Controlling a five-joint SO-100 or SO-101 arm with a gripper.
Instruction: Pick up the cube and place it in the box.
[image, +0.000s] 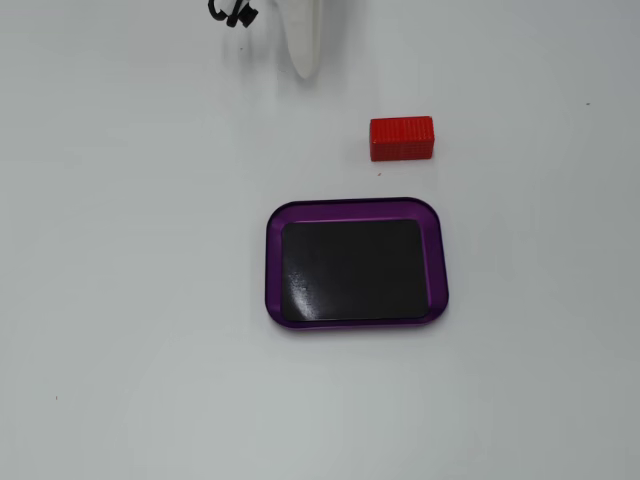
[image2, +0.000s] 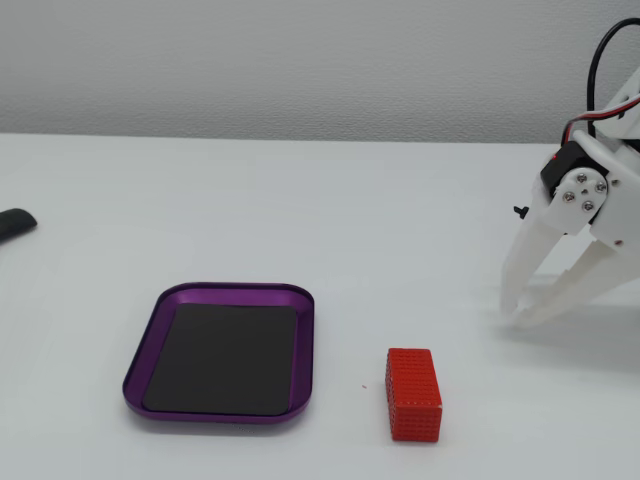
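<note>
I've got a bright red ribbed cube (image2: 413, 393), a box (image2: 150, 349) with purple rim and black bottom, white desk (image2: 300, 220).

We see a plain white table (image2: 250, 210) under soft, even light, and behind it a pale grey, finely textured wall (image2: 300, 60).

A plain white table (image2: 300, 220) fills both fixed views, and a pale grey textured wall (image2: 300, 60) rises behind it at twelve o'clock. At nine o'clock in that fixed view, a dark rounded object (image2: 14, 224) lies at the table's edge, cut off by the frame.
</note>
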